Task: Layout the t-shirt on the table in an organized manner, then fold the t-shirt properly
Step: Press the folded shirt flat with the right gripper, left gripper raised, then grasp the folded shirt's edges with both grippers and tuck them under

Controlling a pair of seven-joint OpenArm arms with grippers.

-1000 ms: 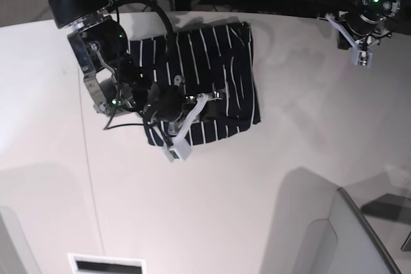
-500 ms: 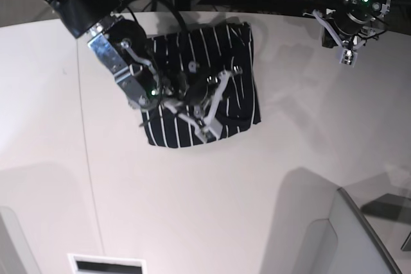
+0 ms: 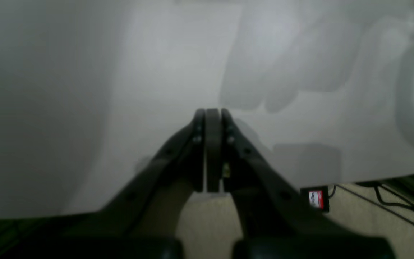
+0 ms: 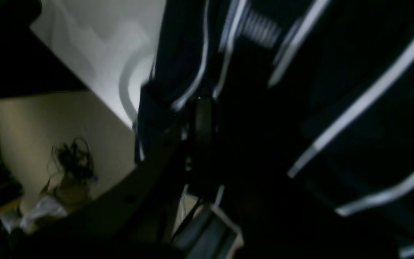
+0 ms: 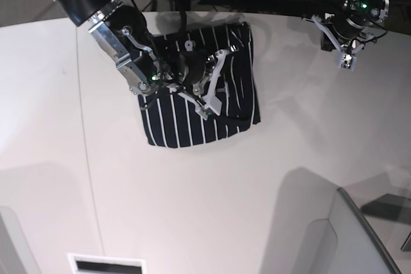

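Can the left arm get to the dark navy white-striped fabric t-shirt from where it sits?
Probably yes: left gripper hangs shut at the far edge, with bare white table between it and the t-shirt; the right gripper occupies the middle.

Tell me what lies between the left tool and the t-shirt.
Only bare table. The base view shows the left tool near the far edge and the t-shirt apart from it, with nothing on the white stretch between.

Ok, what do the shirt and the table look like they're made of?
Shirt: soft knit fabric, likely cotton jersey, matte; it lies in limp folds, and ribbed texture shows in the right wrist view. Table: hard, smooth white top, probably laminate or plastic, satin finish; it carries soft shadows and a thin seam line. The exact material can't be told.
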